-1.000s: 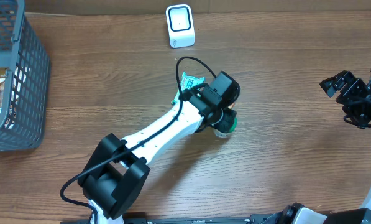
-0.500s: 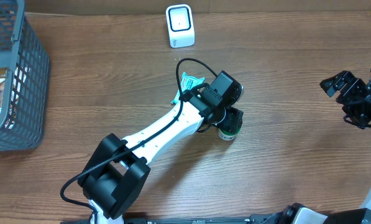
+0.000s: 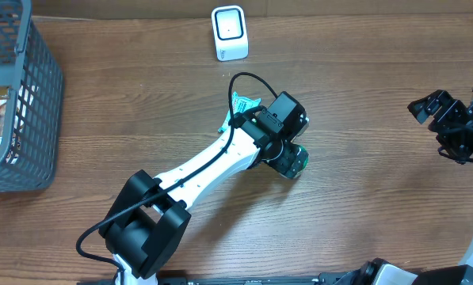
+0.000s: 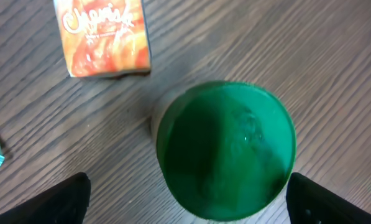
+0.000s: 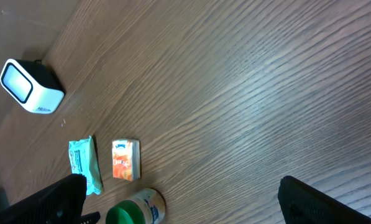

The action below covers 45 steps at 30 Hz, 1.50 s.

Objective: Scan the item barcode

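Overhead, jar: the green-lidded jar [image 3: 299, 161] sits near the middle of the table [image 3: 125, 87], peeking out at 4 o'clock from under the left gripper [image 3: 287, 152].
Left gripper: its fingers are spread wide, one on each side of the jar and neither touching it.
Left wrist view: it looks straight down on the jar's green lid, with a dark fingertip at 8 o'clock and another at 4 o'clock. Bare wood shows between the 8 o'clock fingertip and the lid; the other fingertip meets the lid's edge in this view.
Right wrist view: only this camera shows the jar's white, printed side below the lid. The print is too small for me to pick out a barcode.
Orange packet [image 4: 104, 37]: it lies flat at 11 o'clock from the jar, near it but apart. From overhead the arm hides it.
Teal packet [image 3: 242, 103]: from overhead it pokes out at 11 o'clock of the left gripper. The right wrist view shows it lying just beside the orange packet.
Scanner [image 3: 229, 32]: white, at the table's 12 o'clock edge, well apart from the jar.
Right gripper [image 3: 436, 127]: at the 3 o'clock edge, its fingers wide apart over bare wood, far from the jar.
Basket [image 3: 30, 127]: grey, at the 9 o'clock edge.
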Available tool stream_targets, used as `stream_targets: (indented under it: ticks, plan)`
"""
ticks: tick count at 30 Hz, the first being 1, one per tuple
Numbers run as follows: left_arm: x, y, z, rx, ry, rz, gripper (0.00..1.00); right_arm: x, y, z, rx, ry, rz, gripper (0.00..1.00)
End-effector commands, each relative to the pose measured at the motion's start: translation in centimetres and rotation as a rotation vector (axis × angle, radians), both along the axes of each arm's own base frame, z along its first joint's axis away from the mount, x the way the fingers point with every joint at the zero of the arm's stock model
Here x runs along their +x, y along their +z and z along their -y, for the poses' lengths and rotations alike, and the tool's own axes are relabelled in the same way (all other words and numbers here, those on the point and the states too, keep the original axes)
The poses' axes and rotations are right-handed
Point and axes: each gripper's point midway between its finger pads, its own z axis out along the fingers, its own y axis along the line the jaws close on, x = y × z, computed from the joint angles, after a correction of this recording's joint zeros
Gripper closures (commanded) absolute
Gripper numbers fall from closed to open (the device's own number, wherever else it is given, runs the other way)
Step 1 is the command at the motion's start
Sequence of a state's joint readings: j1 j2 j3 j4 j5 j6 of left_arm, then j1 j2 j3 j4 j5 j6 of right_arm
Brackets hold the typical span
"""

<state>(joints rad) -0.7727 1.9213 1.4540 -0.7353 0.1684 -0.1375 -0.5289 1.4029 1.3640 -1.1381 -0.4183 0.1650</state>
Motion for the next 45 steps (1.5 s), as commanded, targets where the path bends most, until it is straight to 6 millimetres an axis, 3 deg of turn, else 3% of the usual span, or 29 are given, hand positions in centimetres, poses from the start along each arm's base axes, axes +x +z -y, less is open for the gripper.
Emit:
stream_targets:
  ticks: [1,8,18,21,23,26,29,34,45]
  plan:
    - [-0.2,1.1,0.8,0.003,-0.128,0.071,0.07,0.3,0.7,0.3,-0.007,-0.009,0.019,0.00]
    - [-1.7,1.3,2.0,-0.053,-0.200,0.030,0.10,0.3,0.7,0.3,-0.007,-0.009,0.019,0.00]
    - [-3.4,0.0,0.8,-0.028,-0.023,-0.118,0.14,0.3,0.7,0.3,-0.008,-0.009,0.020,0.00]
    - [-4.2,0.1,1.4,-0.041,-0.047,-0.138,0.14,0.3,0.7,0.3,-0.008,-0.009,0.020,0.00]
    - [-4.0,0.0,1.4,-0.029,-0.045,-0.115,0.15,0.3,0.7,0.3,-0.008,-0.009,0.020,0.00]
    - [-1.7,-0.1,0.6,0.029,-0.002,-0.002,0.15,0.3,0.7,0.3,-0.008,-0.009,0.020,0.00]
    - [-1.4,0.1,1.1,0.010,-0.018,0.020,0.20,0.3,0.7,0.3,-0.008,-0.009,0.020,0.00]
    - [-3.1,0.4,2.4,-0.056,-0.076,-0.052,0.22,0.3,0.7,0.3,-0.008,-0.009,0.020,0.00]
    - [-5.5,0.4,2.5,-0.083,-0.104,-0.167,0.23,0.3,0.7,0.3,-0.008,-0.009,0.020,0.00]
